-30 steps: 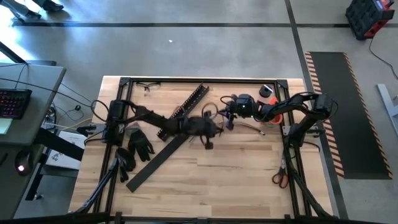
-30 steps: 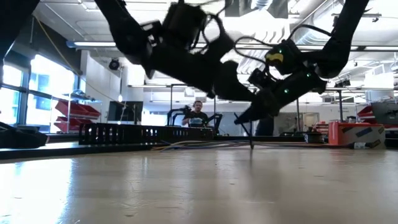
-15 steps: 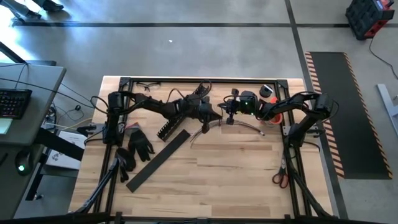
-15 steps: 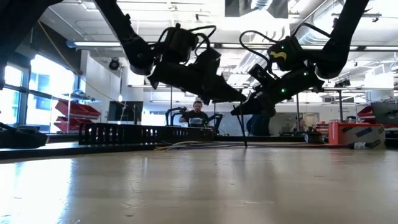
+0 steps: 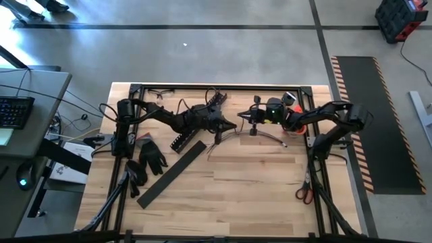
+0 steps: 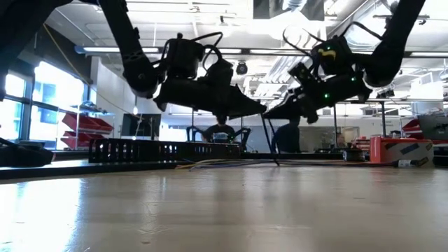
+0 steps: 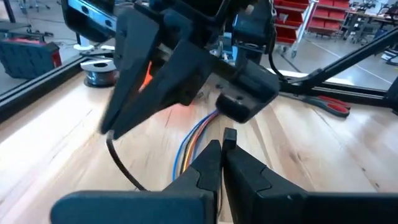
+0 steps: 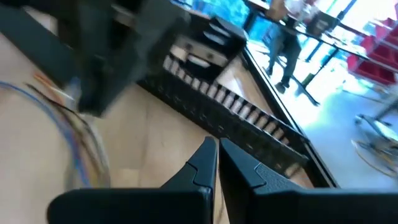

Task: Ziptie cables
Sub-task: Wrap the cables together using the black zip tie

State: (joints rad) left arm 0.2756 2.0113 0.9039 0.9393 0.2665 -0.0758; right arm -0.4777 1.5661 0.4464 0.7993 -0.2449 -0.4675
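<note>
Near half of the table (image 5: 256, 196) is bare wood, open for passage. Far centre is crowded: left gripper (image 5: 233, 125) and right gripper (image 5: 241, 122) sit nearly tip to tip above the board, both pinched shut, little gap between them. The cables (image 5: 236, 136) curve on the wood just beneath. Slotted channel (image 5: 198, 120) lies diagonally under the left arm, black strip (image 5: 171, 174) runs toward the near-left, gloves (image 5: 150, 159) beside it. Scissors (image 5: 303, 193) hug the right edge. Orange item (image 5: 291, 105) blocks the far-right corner behind the right arm.
</note>
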